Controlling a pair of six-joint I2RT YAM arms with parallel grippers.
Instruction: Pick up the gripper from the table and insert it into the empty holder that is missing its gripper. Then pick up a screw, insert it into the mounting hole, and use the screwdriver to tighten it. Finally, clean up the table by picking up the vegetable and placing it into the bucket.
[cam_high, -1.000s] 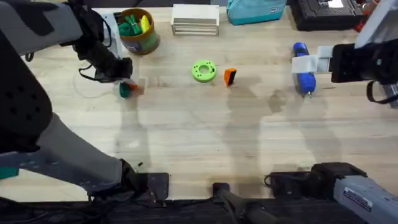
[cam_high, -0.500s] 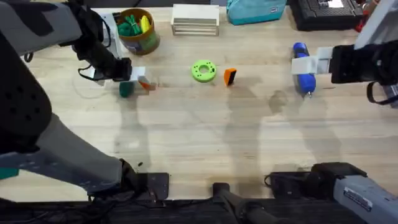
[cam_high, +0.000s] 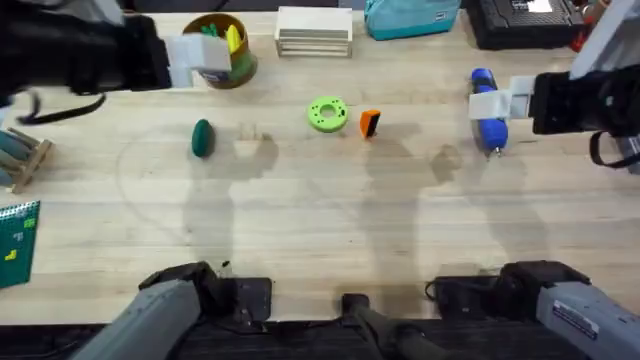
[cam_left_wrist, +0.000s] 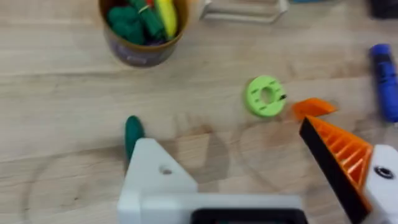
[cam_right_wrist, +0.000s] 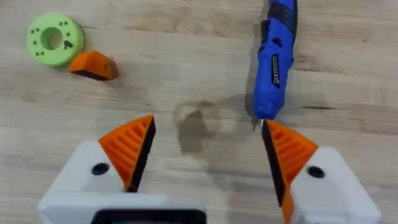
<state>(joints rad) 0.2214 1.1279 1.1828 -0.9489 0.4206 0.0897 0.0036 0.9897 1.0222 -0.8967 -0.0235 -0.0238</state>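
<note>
Change: the left gripper (cam_high: 195, 62) has lifted away from the vegetable (cam_high: 202, 138) and drawn back toward the bucket (cam_high: 222, 48); the vegetable now lies bare on the table (cam_high: 320, 230).
Left gripper: open and empty; in the left wrist view one finger is a bare white holder (cam_left_wrist: 152, 177), its twin orange-tipped.
Loose gripper: small orange wedge (cam_high: 369, 122) just right of a green ring (cam_high: 327, 114), mid-table, between the two arms.
Right gripper: (cam_right_wrist: 205, 152) open, empty, beside the screwdriver (cam_high: 487, 112).
Screwdriver axis: lies front to back, bit toward the arms' bases.
Room: bare wood surrounds the wedge except on the ring side.
Judgement: the wedge likely comes first.
</note>
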